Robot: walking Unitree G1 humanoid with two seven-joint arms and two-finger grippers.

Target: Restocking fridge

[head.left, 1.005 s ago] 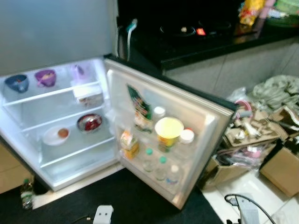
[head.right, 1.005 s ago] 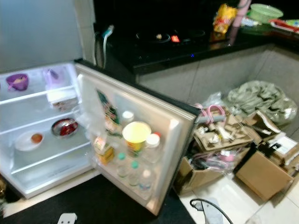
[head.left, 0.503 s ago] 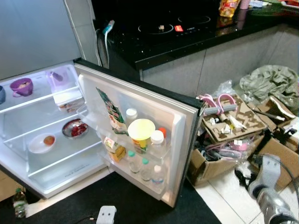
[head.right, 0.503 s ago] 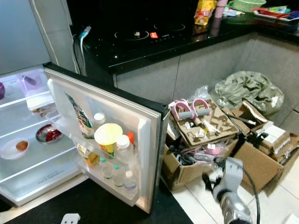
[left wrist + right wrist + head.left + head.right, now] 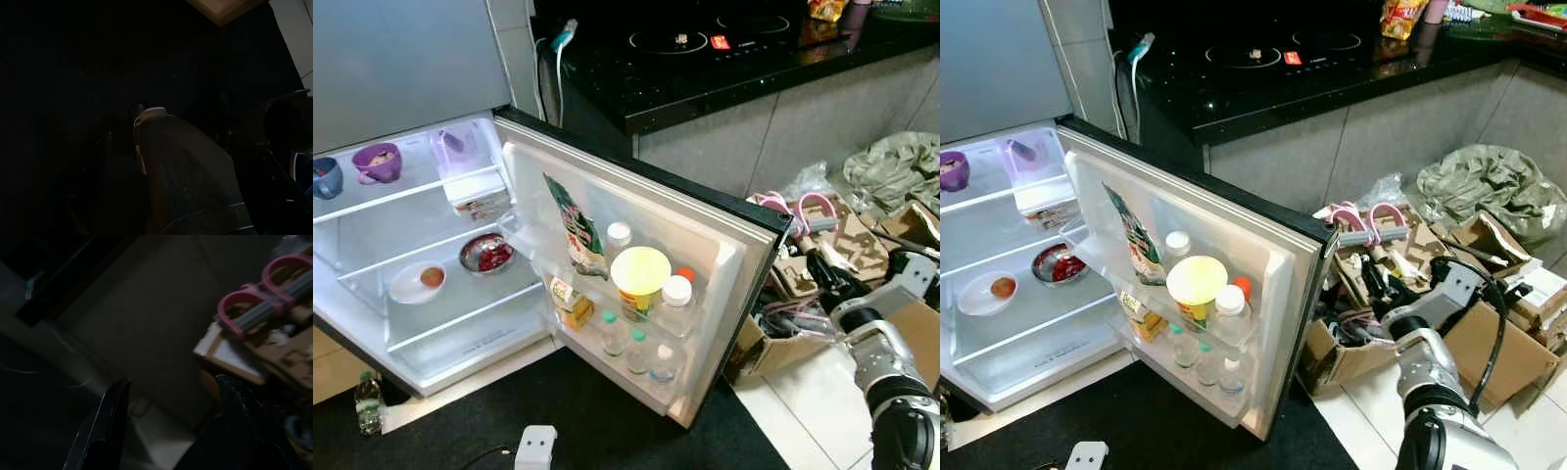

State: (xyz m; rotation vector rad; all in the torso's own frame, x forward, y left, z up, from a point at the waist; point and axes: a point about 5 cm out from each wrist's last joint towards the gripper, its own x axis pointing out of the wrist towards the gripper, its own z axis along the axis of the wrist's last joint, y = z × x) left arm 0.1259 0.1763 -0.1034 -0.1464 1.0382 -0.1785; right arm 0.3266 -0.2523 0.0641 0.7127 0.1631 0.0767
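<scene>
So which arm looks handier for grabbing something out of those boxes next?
Probably the right. Its right gripper is raised, open, by the cardboard boxes beside the fridge door; the left arm hangs in shadow.

A white-lined fridge (image 5: 724, 294) stands open, its door holding a yellow-lidded tub (image 5: 640, 272) and a green snack packet (image 5: 576, 225). Purple cup (image 5: 378, 163), red-filled bowl (image 5: 487, 255) and white plate (image 5: 416, 284) line shelves beside a black countertop (image 5: 724, 69).
</scene>
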